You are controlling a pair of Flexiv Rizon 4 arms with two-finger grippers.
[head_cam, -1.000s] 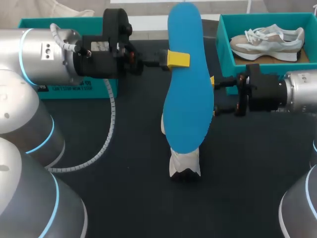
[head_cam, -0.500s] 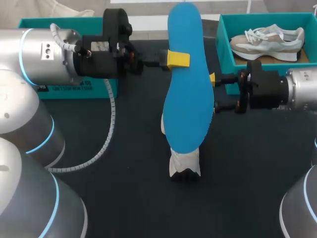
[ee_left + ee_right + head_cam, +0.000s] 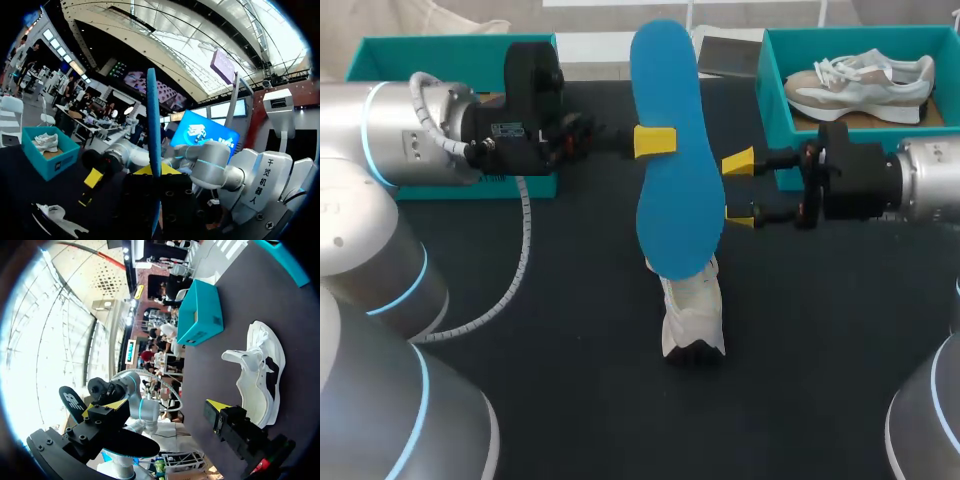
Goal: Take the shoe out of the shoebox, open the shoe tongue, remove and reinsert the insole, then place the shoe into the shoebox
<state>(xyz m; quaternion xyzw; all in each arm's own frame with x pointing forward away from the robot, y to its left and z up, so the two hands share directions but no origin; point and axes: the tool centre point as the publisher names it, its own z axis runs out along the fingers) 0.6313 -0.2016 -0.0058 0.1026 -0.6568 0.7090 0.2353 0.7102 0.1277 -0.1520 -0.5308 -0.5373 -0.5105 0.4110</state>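
One insole [image 3: 677, 190], tight in left hand [image 3: 657, 142]

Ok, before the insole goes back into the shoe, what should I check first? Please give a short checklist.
1. Left gripper shut on the insole: ok.
2. Right gripper open and holding nothing: ok.
3. Insole clear of the table, held upright: ok.
4. Insole's lower end lined up with the opening of the shoe: cannot tell.
5. Tongue pulled open enough: cannot tell.
6. Shoe held steady on the table: not ok, neither gripper grips it.
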